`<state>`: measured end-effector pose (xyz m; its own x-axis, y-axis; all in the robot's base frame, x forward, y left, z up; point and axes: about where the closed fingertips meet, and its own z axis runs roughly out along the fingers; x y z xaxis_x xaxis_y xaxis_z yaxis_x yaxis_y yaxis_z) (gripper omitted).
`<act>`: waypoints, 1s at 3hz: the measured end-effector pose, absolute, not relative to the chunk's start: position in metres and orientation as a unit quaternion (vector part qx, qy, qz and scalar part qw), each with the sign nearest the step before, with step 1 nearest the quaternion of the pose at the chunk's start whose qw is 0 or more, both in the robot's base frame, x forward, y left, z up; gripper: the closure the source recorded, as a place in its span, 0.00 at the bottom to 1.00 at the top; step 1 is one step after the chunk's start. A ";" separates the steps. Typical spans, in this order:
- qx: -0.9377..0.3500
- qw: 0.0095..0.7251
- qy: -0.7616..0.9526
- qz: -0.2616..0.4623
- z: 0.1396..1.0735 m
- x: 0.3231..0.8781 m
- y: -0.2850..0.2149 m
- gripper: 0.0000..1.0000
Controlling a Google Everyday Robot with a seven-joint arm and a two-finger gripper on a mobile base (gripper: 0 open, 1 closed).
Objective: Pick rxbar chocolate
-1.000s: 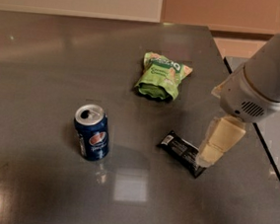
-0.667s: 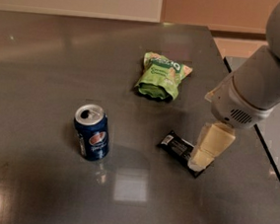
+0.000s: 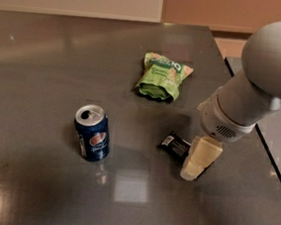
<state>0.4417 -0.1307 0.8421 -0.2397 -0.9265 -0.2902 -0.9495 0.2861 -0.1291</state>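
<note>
The rxbar chocolate (image 3: 174,144) is a flat black wrapper with white print, lying on the dark grey table (image 3: 45,65) right of centre. Its right end is hidden under my gripper (image 3: 194,170). The gripper, with cream-coloured fingers (image 3: 202,155), hangs from the grey arm at the right and reaches down over the bar's right end, touching or nearly touching the table.
A blue Pepsi can (image 3: 93,132) stands upright left of the bar. A green snack bag (image 3: 163,76) lies behind the bar. The table's right edge (image 3: 241,94) runs close by the arm, and its front edge is near the bottom of the view.
The arm has swung left and lower, and the gripper has come down over the right end of the bar, covering more of it. The bar, can and bag have stayed put.
</note>
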 end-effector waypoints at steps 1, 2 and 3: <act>-0.597 0.148 0.788 0.035 0.827 0.441 -0.130 0.18; -0.603 0.147 0.784 0.035 0.824 0.438 -0.126 0.41; -0.605 0.149 0.782 0.035 0.826 0.435 -0.125 0.64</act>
